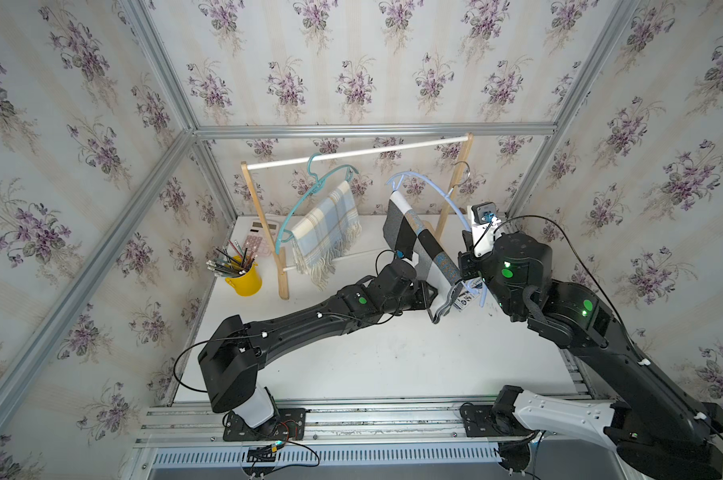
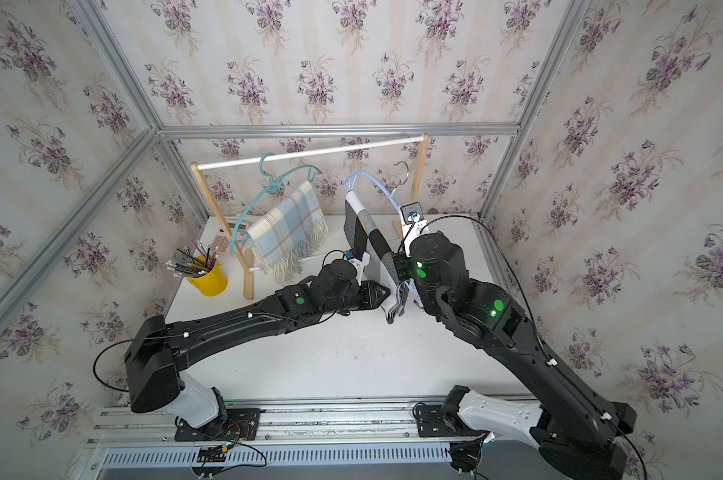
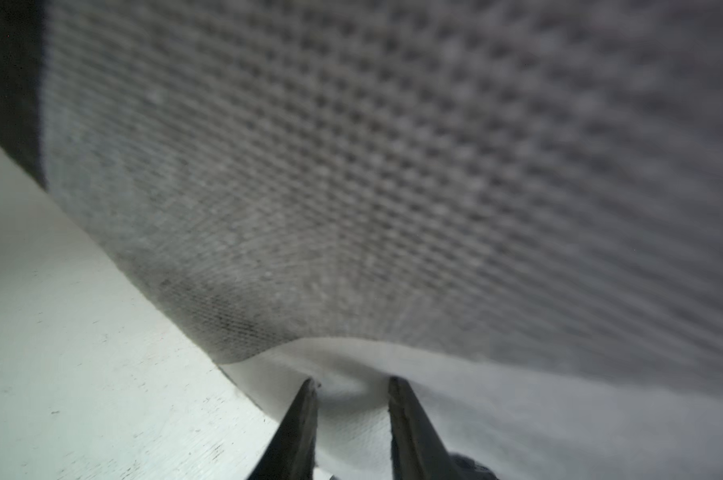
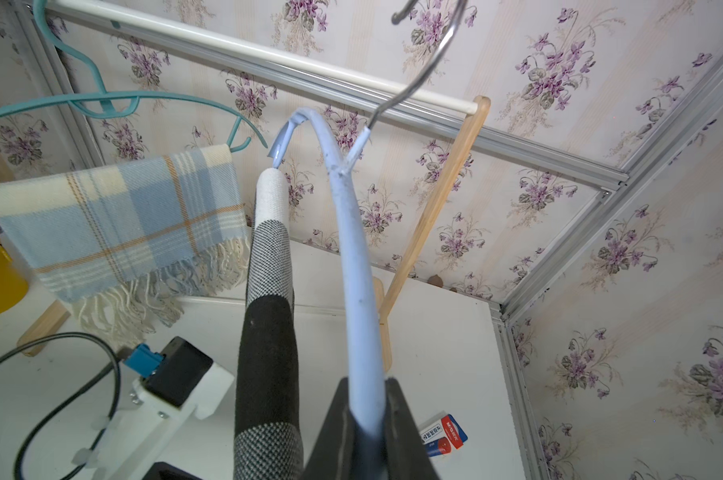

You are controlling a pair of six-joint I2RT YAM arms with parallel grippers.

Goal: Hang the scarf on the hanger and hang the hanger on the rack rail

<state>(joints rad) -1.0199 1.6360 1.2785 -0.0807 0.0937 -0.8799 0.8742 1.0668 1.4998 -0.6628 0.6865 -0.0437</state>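
Note:
The scarf (image 1: 434,257) (image 4: 268,332), in grey, black and white blocks, hangs doubled over the lower bar of a pale blue hanger (image 1: 446,197) (image 4: 359,270). That hanger is off the rail, its metal hook (image 4: 430,54) just under the rod. My right gripper (image 4: 366,380) is shut on the hanger's blue arm and holds it up. From the left side my left gripper (image 3: 351,382) (image 1: 432,293) meets the scarf's lower end. Its fingers (image 3: 305,415) stand narrowly apart, pinching a puckered fold of white cloth. Grey weave (image 3: 351,187) fills the left wrist view.
A wooden rack with a white rod (image 1: 351,153) stands at the back. On it hangs a teal hanger (image 1: 309,195) carrying a blue plaid scarf (image 1: 326,232). A yellow cup of pencils (image 1: 245,278) and a calculator (image 1: 262,239) sit back left. A red-and-blue packet (image 4: 445,434) lies under the right gripper.

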